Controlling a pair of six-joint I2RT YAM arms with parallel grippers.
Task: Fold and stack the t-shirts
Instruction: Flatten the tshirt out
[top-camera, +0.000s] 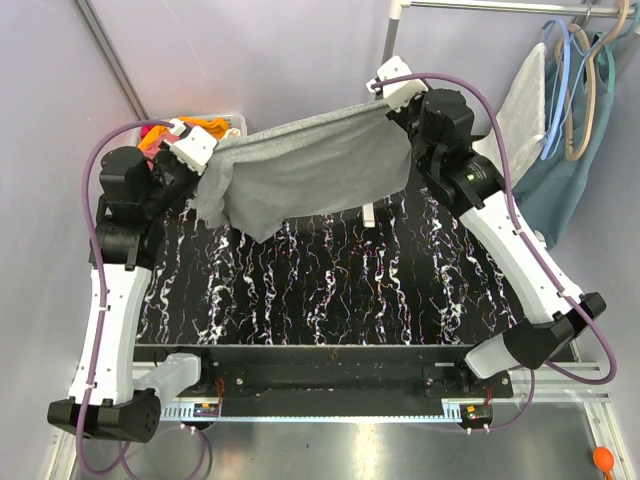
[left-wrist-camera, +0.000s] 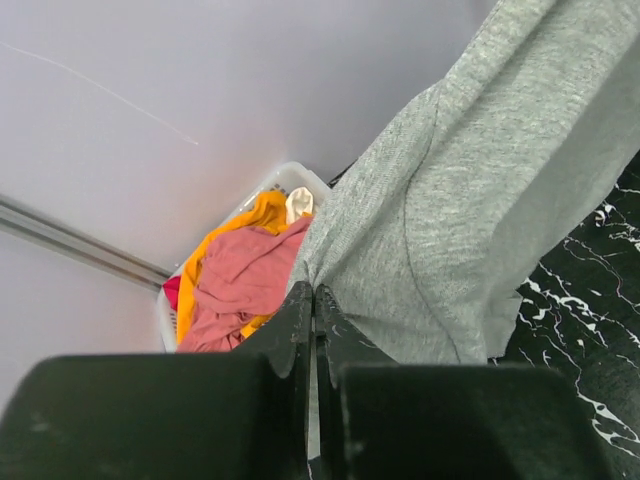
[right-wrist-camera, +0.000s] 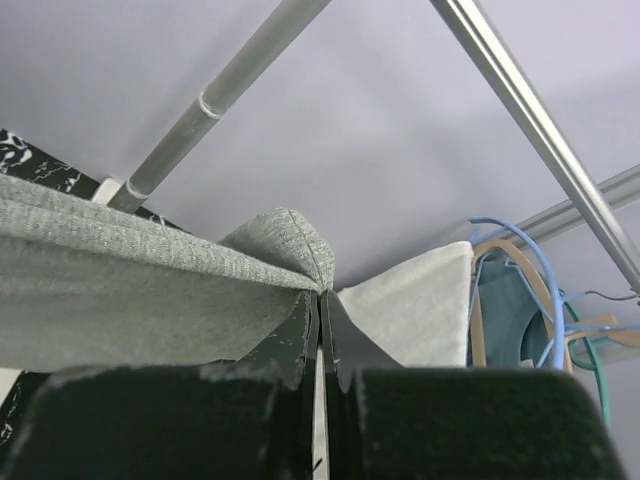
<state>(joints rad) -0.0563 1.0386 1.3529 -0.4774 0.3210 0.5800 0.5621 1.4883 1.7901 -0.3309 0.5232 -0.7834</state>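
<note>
Left gripper (left-wrist-camera: 314, 296), right gripper (right-wrist-camera: 322, 300) clamped on grey t-shirt (top-camera: 310, 170); pink shirt (left-wrist-camera: 245, 280), orange shirt (left-wrist-camera: 265, 212) in basket (left-wrist-camera: 300, 175).

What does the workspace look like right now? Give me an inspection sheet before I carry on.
Surface: black marbled table.
Job's things: grey t-shirt held up, stretched over the table's far side; pink-red shirt and orange shirt in the white basket, far left.
Clutter: small orange object off the table, near right.
Grippers: left pincer and right pincer each shut on the grey t-shirt.
Cables: purple cables loop outward on both sides.
Surroundings: hangers, off-white cloth and teal garment hang at right.
</note>
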